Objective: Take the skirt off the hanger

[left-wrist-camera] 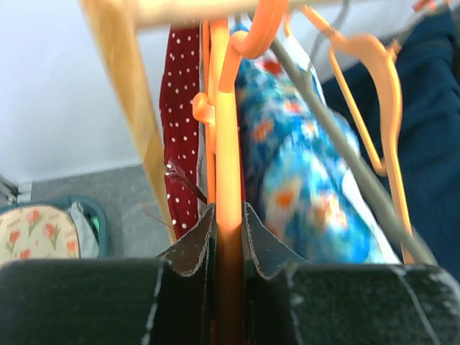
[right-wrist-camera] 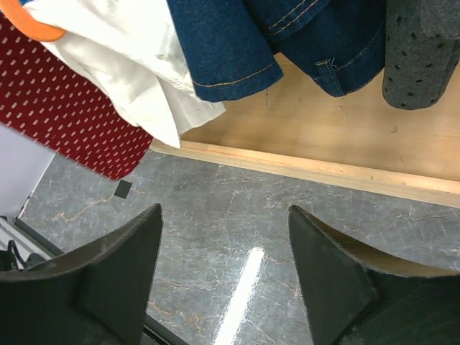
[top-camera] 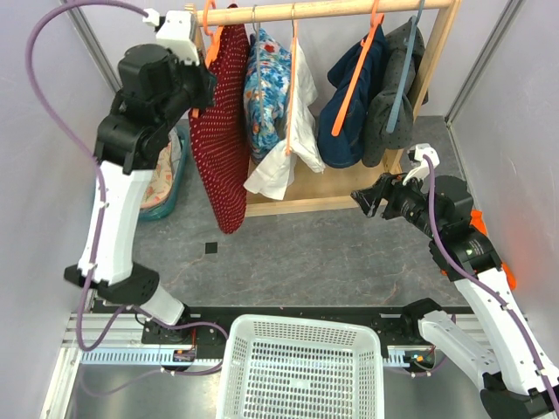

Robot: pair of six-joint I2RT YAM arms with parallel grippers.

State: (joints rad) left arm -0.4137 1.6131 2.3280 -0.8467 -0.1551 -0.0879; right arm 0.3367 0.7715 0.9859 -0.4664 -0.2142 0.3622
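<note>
The dark red polka-dot skirt [top-camera: 223, 131] hangs from an orange hanger [top-camera: 212, 39] at the left end of the wooden rail [top-camera: 332, 9]. My left gripper [top-camera: 203, 65] is up at the rail, shut on that hanger's orange bar [left-wrist-camera: 228, 165]; the skirt [left-wrist-camera: 181, 115] shows just left of it in the left wrist view. My right gripper [top-camera: 367, 199] is open and empty, low over the grey floor in front of the rack base. In the right wrist view [right-wrist-camera: 224, 244] the skirt's hem [right-wrist-camera: 65, 108] shows at upper left.
On the rail hang a blue floral garment [top-camera: 266, 87], a white garment [top-camera: 293, 148], a navy garment [top-camera: 354, 105] on an orange hanger and a grey dotted garment [top-camera: 393, 96] on a grey-blue hanger. A white basket [top-camera: 301, 367] sits at the near edge. A teal bin [top-camera: 166, 179] stands left.
</note>
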